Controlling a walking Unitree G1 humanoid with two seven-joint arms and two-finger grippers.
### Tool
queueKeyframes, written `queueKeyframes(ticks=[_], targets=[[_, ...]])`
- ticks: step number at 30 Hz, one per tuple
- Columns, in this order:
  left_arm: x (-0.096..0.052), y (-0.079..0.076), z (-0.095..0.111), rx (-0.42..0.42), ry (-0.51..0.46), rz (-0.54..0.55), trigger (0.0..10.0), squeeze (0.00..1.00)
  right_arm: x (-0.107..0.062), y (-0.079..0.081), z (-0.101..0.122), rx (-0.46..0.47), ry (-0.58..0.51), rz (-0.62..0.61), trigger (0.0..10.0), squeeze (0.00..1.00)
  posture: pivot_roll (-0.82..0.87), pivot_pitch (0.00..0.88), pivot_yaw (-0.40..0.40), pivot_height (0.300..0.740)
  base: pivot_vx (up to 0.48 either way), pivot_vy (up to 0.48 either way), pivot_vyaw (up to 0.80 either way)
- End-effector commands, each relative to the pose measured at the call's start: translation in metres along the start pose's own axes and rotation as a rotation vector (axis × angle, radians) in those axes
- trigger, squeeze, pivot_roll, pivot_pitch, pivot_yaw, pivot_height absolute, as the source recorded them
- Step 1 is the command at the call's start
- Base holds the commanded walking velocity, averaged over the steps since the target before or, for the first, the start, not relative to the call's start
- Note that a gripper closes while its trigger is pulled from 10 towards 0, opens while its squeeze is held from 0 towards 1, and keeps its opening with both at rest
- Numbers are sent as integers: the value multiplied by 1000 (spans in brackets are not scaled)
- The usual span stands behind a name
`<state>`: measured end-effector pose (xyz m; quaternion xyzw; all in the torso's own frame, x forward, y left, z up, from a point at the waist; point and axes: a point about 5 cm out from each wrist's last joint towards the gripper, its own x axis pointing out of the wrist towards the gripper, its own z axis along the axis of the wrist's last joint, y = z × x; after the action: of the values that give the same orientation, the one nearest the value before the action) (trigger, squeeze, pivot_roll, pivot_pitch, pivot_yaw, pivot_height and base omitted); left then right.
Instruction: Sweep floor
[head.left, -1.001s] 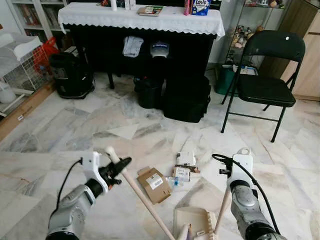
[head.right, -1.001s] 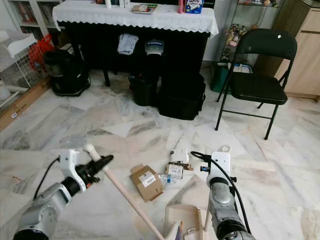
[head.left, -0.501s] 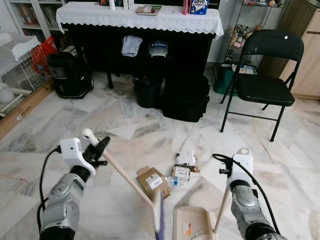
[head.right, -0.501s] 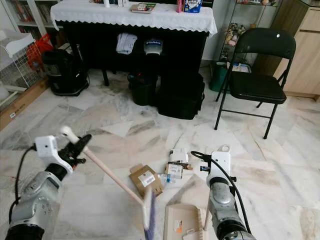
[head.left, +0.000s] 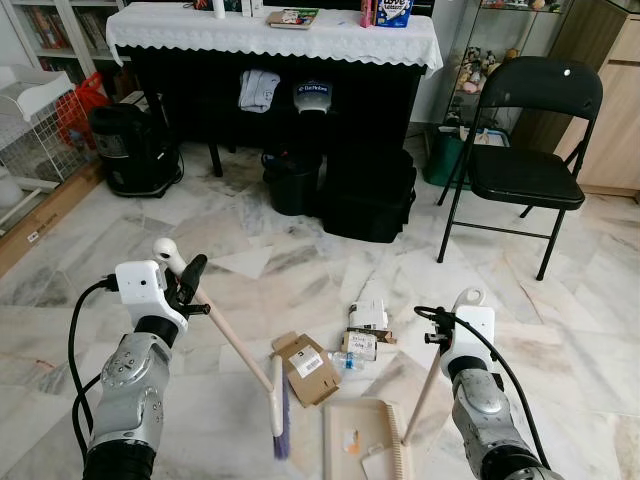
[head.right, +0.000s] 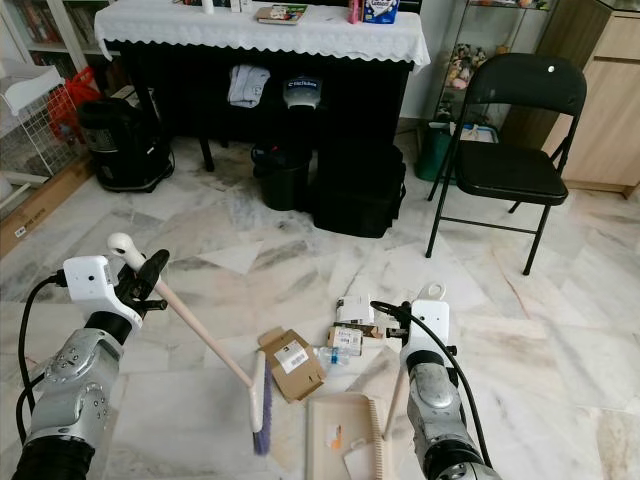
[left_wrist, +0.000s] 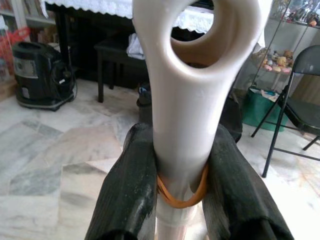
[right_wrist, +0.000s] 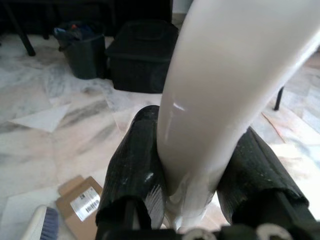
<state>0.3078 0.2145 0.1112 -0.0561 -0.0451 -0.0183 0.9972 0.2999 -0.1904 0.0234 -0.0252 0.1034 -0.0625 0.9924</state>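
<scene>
My left gripper (head.left: 186, 284) is shut on the top of a cream broom handle (left_wrist: 182, 95), just below its hanging loop. The broom slants down to purple bristles (head.left: 281, 440) that touch the floor left of a brown cardboard box (head.left: 310, 368). My right gripper (head.left: 441, 346) is shut on the upright handle (right_wrist: 215, 100) of a cream dustpan (head.left: 350, 445), which lies flat on the floor with small scraps inside. Beyond the pan lie two small cartons (head.left: 368, 318) and a crushed plastic bottle (head.left: 346, 362).
A black folding chair (head.left: 530, 175) stands at the right. Ahead is a dark table with a white cloth (head.left: 270, 35); a bin and black bags (head.left: 370, 195) sit under it. A black vacuum (head.left: 130, 150) and a wire cage (head.left: 30, 130) are at the left.
The broom head has swung left, from beside the dustpan to the left of the cardboard box. My left gripper rose and moved left with the handle. The right gripper kept its hold.
</scene>
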Motion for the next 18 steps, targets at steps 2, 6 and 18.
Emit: queueKeyframes(ticks=[2, 6, 18], targets=[[8, -3, 14, 35, -77, 13, 10000, 0, 8, 2, 22, 31, -104, 8, 10000, 0, 114, 0, -19, 740, 0, 0, 0], [10, -4, 14, 47, -86, 31, 10000, 0, 9, 3, 28, 55, -132, 17, 10000, 0, 114, 0, -15, 740, 0, 0, 0], [7, -27, 7, 108, -129, 50, 10000, 0, 6, 9, 50, 141, -289, 38, 10000, 0, 100, 0, 3, 740, 0, 0, 0]])
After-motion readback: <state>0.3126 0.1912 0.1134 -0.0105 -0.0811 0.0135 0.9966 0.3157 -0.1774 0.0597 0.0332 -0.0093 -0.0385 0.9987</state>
